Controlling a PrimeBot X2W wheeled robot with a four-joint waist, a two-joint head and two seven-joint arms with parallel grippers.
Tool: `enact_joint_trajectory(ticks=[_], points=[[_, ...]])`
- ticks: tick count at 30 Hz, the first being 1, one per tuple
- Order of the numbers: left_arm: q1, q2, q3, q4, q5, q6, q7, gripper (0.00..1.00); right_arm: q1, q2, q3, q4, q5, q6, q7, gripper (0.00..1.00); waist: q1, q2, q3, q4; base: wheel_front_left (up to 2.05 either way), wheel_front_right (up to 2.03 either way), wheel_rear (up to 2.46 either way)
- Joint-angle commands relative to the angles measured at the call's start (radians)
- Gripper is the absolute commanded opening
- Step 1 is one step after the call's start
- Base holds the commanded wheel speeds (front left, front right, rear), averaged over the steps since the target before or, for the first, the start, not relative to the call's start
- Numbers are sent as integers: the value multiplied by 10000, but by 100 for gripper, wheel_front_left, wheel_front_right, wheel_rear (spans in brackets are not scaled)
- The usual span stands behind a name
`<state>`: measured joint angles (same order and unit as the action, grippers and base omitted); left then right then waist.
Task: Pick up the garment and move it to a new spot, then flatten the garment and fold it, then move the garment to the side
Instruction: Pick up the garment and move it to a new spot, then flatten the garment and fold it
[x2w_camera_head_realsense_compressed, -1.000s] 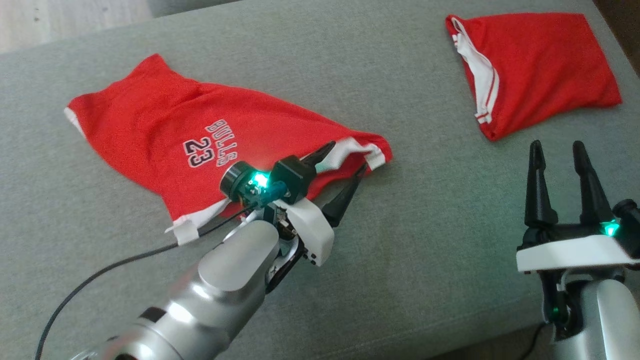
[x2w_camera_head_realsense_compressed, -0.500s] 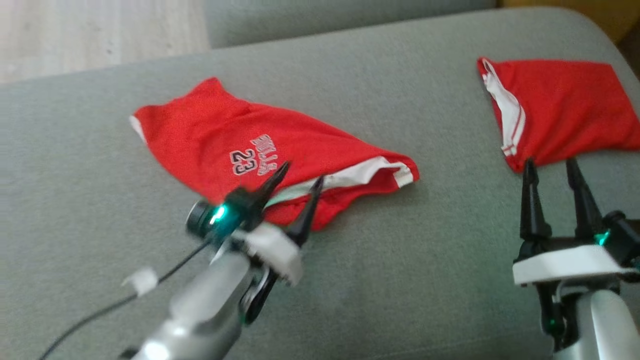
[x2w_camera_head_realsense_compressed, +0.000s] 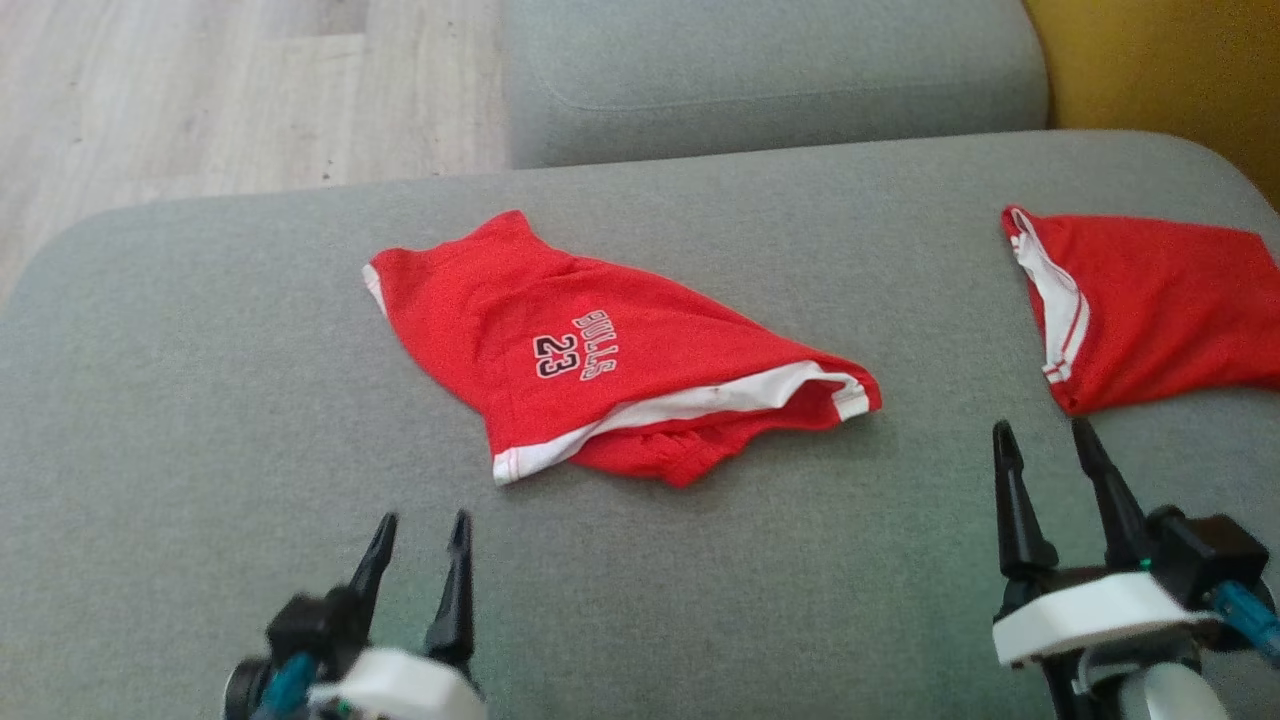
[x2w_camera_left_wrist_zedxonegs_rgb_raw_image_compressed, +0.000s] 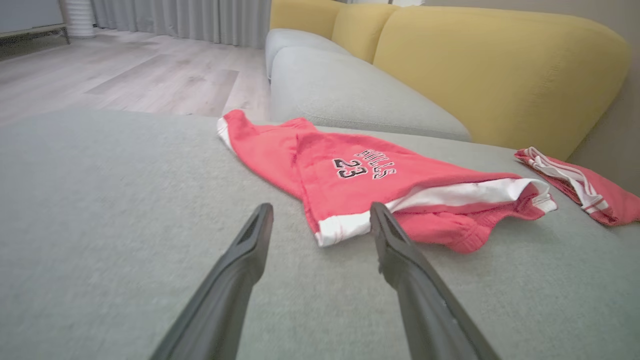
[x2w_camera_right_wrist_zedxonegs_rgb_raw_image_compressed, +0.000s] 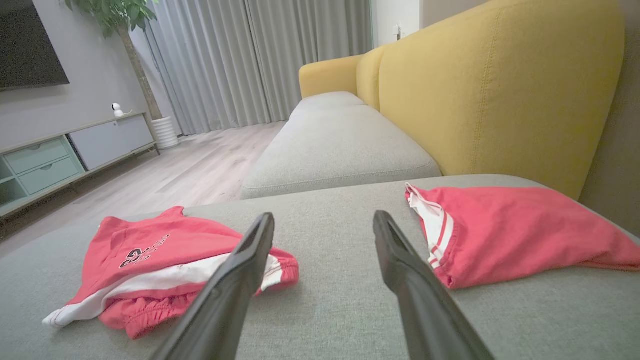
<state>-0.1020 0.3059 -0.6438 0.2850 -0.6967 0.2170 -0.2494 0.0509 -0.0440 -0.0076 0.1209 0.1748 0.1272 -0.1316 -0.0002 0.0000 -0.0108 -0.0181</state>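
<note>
At mid-frame lie bunched shorts (x2w_camera_head_realsense_compressed: 560, 320); left claw (x2w_camera_head_realsense_compressed: 424, 518), right claw (x2w_camera_head_realsense_compressed: 1042, 428) gape empty. I risk pinching one layer only.

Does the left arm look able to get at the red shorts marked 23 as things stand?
Probably yes. The left gripper is open and points toward the shorts, with bare grey cushion between them and nothing lying in the way. The white-trimmed hem is the nearest part.
</note>
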Motion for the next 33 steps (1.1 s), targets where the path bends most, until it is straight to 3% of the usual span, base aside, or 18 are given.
enact_joint_trajectory(ticks=[1,12,33], points=[[-265,242,544,-473,126,81,-122,100,-215,-62,247,-277,-4,35,-31,100,2,0,-91,105,0,0,0],[1397,385,1505,-1785,725,553,-123,100,128,-62,617,263,-63,35,-437,100,2,0,-424,351,0,0,0],[1780,237,1816,-1975,902,487,-124,100,-203,-62,912,1126,-96,35,-873,100,2,0,-471,367,0,0,0]])
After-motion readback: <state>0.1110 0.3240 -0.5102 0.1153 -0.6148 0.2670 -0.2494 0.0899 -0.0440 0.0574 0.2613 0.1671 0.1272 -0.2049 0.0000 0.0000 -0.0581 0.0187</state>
